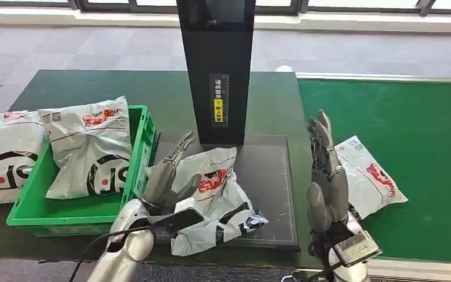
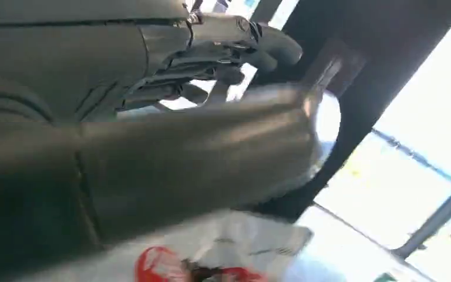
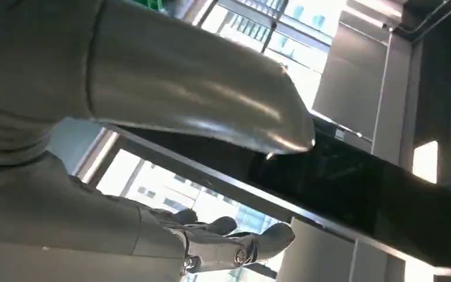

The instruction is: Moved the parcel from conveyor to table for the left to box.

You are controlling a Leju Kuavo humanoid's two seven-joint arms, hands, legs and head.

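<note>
A crumpled grey parcel [image 1: 220,191] with red print lies on the black scale pad [image 1: 270,170] in front of the dark scanner post [image 1: 217,70]. My left hand [image 1: 167,173] reaches over the parcel's left side with its fingers stretched out and apart, gripping nothing. The left wrist view is blurred; my left hand [image 2: 152,117] there hovers over the parcel [image 2: 229,249]. A second parcel [image 1: 370,176] lies flat on the green conveyor [image 1: 423,135]. My right hand [image 1: 327,176] stands just left of that parcel, fingers upright and empty. In the right wrist view, my right hand [image 3: 152,88] is spread with nothing in it.
A green crate [image 1: 144,138] at the left holds another grey parcel [image 1: 94,153]. One more parcel [image 1: 3,155] lies outside the crate at the far left. The dark table [image 1: 94,85] stretches behind the crate.
</note>
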